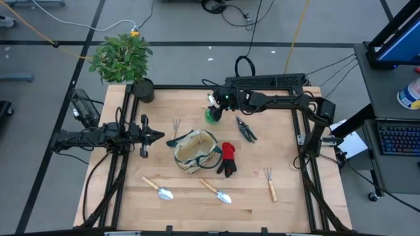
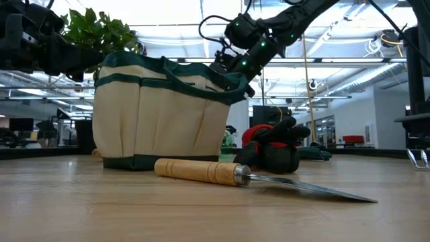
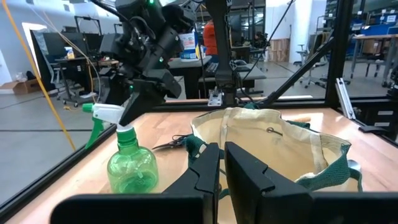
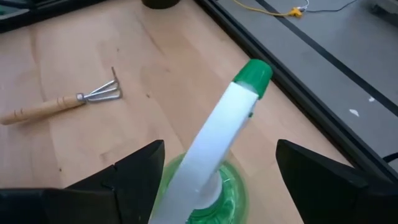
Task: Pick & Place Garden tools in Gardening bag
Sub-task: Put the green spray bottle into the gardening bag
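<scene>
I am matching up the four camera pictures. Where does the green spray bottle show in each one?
High view: spray bottle, behind the bag.
Low view: only a green sliver at the bag's right edge.
Left wrist view: lower left, beside the bag.
Right wrist view: bottom centre, between open jaws.
Shared landmark in all but the right wrist view: the bag.

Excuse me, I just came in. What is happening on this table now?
The right gripper hangs open above the green spray bottle at the table's far edge, its fingers on either side of the white sprayer head and not closed on it. The left gripper waits shut at the left, beside the gardening bag. The trowels, fork rakes, shears and gloves lie on the table outside the bag.
</scene>
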Controlling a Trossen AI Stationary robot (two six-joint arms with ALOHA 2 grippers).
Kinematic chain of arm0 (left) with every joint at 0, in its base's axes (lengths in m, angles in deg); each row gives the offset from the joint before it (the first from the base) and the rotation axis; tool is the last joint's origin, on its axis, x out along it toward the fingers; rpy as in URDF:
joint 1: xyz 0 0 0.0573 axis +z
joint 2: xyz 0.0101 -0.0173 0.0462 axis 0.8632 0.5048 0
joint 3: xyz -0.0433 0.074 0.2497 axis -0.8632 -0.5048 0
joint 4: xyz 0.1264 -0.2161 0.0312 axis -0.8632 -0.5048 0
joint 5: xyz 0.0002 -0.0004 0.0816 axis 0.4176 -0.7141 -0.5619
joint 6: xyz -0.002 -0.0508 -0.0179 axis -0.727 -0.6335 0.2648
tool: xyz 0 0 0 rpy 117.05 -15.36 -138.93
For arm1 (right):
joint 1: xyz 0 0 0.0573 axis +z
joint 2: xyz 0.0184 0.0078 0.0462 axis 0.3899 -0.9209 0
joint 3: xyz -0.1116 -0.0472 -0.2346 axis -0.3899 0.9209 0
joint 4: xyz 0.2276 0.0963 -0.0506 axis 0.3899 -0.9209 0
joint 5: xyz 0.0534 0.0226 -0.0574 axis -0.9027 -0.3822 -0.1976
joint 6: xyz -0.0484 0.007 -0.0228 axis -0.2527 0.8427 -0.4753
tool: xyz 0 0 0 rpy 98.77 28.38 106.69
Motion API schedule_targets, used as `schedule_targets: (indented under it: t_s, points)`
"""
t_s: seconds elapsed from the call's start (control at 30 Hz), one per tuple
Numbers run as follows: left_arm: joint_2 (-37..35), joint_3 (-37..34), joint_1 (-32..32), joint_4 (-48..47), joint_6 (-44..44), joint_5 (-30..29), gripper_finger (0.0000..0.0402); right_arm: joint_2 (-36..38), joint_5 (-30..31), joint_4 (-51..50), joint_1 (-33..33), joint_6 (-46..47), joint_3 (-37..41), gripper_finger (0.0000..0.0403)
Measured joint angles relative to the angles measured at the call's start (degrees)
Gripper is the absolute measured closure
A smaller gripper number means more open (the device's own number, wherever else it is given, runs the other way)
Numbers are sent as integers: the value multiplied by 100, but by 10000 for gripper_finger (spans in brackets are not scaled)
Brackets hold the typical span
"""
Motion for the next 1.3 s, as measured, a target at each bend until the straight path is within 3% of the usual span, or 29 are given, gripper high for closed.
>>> schedule_targets:
  t_s: [0.3,0.9,1.3]
  points:
    - [-1,-2,0,0,8,-12,369,0,33,115,2,2,0,161]
    - [-1,-3,0,-2,-1,-14,369,0,29,314,0,168,2,353]
    - [-1,-4,-2,-2,-5,-10,369,173,25,278,13,152,9,357]
